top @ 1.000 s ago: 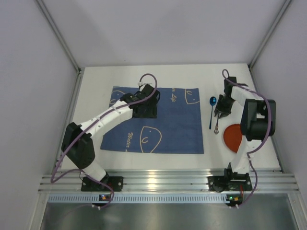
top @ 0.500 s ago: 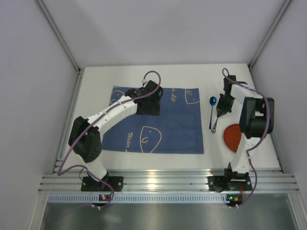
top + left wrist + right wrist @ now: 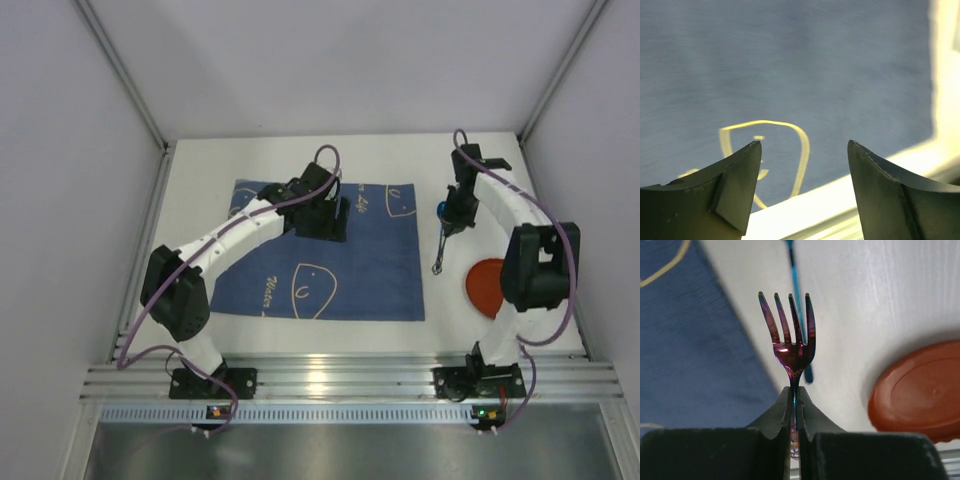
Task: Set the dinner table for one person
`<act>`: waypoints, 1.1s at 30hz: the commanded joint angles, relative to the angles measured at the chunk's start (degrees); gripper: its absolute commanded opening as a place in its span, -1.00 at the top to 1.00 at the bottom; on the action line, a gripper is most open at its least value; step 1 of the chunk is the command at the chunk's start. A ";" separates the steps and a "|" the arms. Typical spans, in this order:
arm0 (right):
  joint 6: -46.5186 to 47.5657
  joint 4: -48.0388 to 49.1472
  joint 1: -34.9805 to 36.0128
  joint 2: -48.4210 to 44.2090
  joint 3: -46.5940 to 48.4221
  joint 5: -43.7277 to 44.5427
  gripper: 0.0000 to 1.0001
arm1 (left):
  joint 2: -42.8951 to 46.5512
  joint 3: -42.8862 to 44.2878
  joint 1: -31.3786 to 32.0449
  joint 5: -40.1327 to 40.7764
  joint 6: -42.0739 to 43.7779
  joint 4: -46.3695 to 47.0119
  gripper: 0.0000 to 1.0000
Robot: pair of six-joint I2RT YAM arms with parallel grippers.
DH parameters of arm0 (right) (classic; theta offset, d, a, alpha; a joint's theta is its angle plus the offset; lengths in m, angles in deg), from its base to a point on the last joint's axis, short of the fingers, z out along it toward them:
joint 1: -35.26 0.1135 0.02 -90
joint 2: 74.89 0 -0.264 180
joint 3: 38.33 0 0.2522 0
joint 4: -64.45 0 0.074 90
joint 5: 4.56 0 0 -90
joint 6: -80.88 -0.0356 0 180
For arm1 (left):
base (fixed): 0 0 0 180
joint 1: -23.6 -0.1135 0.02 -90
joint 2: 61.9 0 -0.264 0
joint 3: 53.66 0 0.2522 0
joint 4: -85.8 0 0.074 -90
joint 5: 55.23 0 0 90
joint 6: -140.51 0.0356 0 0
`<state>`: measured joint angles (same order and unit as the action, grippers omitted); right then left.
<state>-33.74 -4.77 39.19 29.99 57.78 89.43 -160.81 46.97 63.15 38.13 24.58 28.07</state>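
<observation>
Now pinches fork (image 3: pixel 792 347) in newly shut right fingers (image 3: pixel 776 416), seemingly lifting it off desk (image 3: pixel 880 300); spreads left fingers (image 3: pixel 735 190) wider, empty, over mat (image 3: pixel 790 75). Leaves placing fork next.

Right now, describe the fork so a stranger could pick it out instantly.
On the white table, look right of the blue placemat, between it and the orange plate. There the right gripper is shut on a thin handle. That is the fork: purple iridescent, four tines, unlike the blue spoon lying nearby.
</observation>
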 commanded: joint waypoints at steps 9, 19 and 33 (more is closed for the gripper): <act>-14.31 -7.03 13.47 -19.71 3.70 -11.19 1.00 | 14.10 -20.95 0.70 -39.91 -15.27 42.09 -0.43; -17.83 -6.68 15.32 -22.88 4.58 -14.80 1.00 | 13.31 -20.34 3.25 -42.55 -15.99 43.52 -0.36; -17.74 -5.89 15.24 -22.97 6.42 -17.96 1.00 | 7.25 -16.39 7.82 -39.92 -17.13 43.44 -0.07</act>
<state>-51.33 -11.48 53.90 8.20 60.43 73.12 -152.46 27.04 70.56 -1.83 7.92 68.53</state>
